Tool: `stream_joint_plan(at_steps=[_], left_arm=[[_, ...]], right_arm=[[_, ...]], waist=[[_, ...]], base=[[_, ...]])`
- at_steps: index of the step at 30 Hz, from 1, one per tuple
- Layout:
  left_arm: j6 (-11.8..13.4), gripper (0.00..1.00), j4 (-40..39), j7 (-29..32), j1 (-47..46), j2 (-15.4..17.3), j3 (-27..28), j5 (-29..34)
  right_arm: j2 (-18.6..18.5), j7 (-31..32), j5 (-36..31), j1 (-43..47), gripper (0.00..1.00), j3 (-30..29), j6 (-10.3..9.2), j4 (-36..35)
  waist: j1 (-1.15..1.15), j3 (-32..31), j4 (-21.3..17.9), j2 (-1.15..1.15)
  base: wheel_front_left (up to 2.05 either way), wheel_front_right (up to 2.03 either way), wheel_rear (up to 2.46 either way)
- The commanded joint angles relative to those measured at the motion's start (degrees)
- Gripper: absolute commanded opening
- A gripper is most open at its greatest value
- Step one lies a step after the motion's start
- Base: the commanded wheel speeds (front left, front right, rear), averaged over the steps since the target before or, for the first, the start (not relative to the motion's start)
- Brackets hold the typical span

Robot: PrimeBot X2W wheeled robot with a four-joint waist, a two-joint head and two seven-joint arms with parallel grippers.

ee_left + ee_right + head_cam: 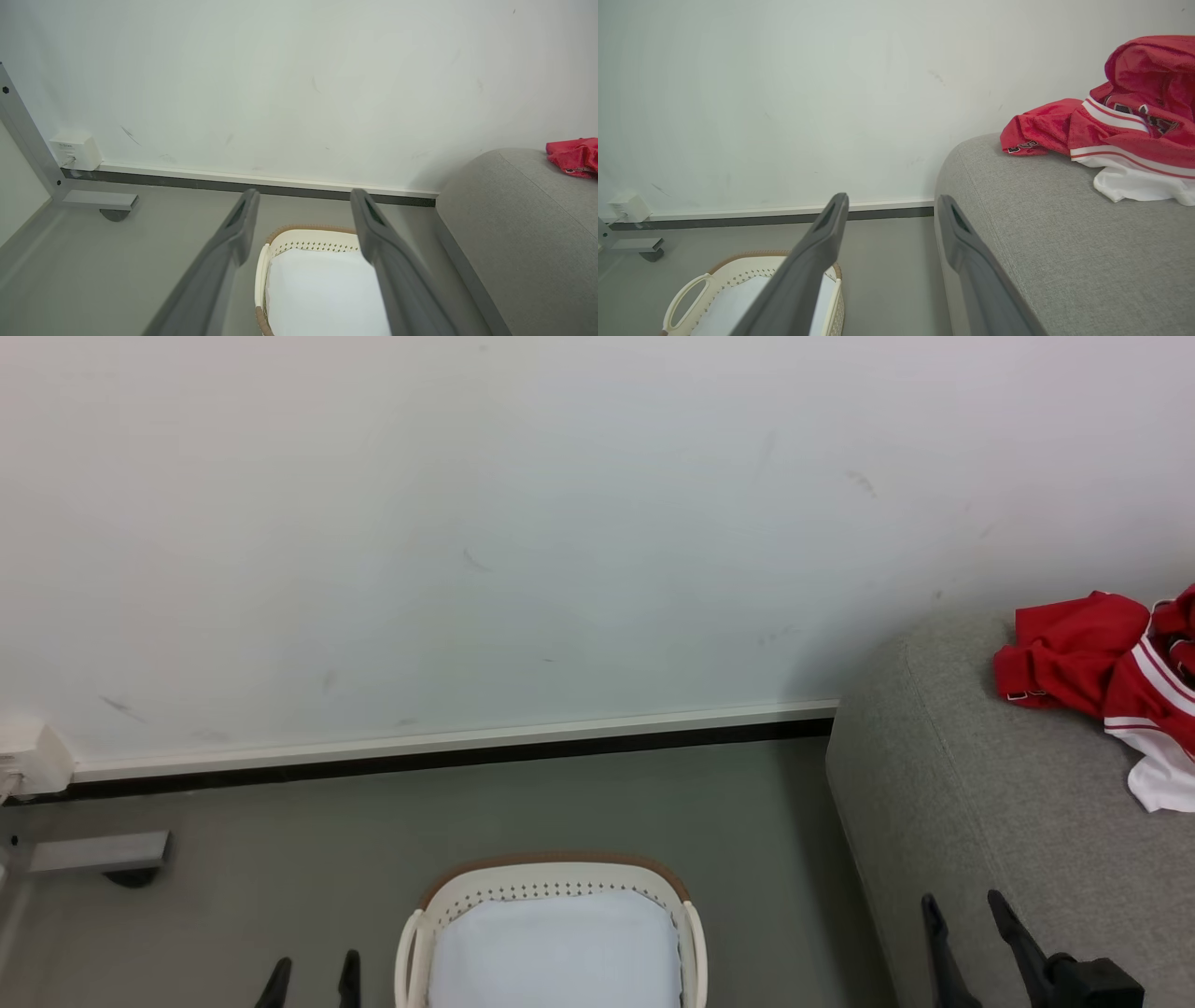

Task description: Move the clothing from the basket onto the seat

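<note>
Position of items: the clothing [1097, 672] lies in a crumpled heap on the seat [980, 821], toward its far right side and close to the wall [467, 523]. Red fabric is uppermost, and a white panel with striped trim spills toward the front. It rests wholly on the grey upholstery, well apart from the basket [560, 875].

The basket stands on the floor [280, 821] to the left of the seat, not touching it. A pale liner cloth [555, 952] lies flat inside, reaching up to the perforated wall below the brown rim.

Left gripper [316, 959]: low beside the basket's left handle, above the floor. Its jaws stand wide apart and empty.

Right gripper [962, 898]: at the seat's rounded left corner, fingers pointing along the upholstery. Its jaws are also wide apart and empty — well short of the clothing.

A grey metal foot [98, 851] sits on the floor at the far left, near the skirting.
</note>
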Motion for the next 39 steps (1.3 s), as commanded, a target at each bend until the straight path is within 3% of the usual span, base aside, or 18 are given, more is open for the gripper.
stream_joint_plan(at_steps=[1, 15, 39], left_arm=[[-0.38, 1.0, 0.26, -0.02, 0.44, -0.17, 0.4, 0.58], [-3.24, 1.0, 2.74, -0.02, -0.92, -2.53, 4.17, 3.98], [-4.35, 1.0, 4.87, -0.02, -2.03, -3.45, 5.46, 4.48]], right_arm=[[-0.15, -0.19, -0.45, 0.47, 1.0, 0.27, -0.15, 0.47], [-0.16, -0.2, -0.44, 0.27, 1.0, 3.14, -0.15, 3.17], [-0.15, -0.2, -0.38, -0.96, 1.0, 3.29, -0.15, 3.4]], waist=[[0.0, -0.05, 0.07, -0.01], [0.0, -0.7, 0.78, -0.01], [0.0, -0.93, 0.45, -0.01]], base=[[0.0, 0.0, 0.0], [0.0, 0.0, 0.0], [0.0, 0.0, 0.0]])
